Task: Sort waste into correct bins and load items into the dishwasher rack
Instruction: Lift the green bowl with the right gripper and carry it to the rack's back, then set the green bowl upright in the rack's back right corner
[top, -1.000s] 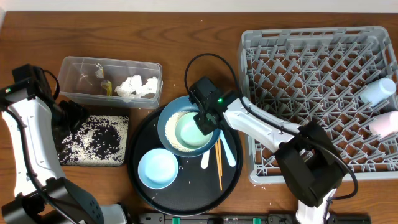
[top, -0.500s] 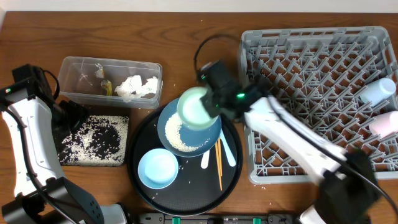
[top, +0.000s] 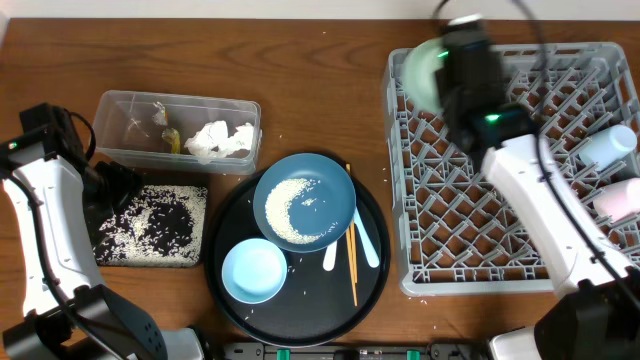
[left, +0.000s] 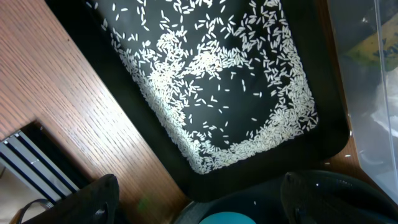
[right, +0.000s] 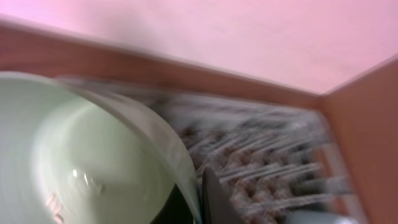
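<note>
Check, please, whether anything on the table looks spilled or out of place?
A few rice grains lie loose on the table at the rack corner nearest the round tray; a patch of rice sits in the blue dish.

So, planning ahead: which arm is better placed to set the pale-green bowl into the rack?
Right. The right gripper holds the pale-green bowl over the rack; the left gripper hangs open over the black tray, far off.

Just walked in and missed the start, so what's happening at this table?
The right gripper holds the pale-green bowl over the far-left corner of the dishwasher rack. The left gripper hangs open above the flat black tray of rice. The dark-blue dish, light-blue bowl, spoons and chopsticks wait on the round black tray.
</note>
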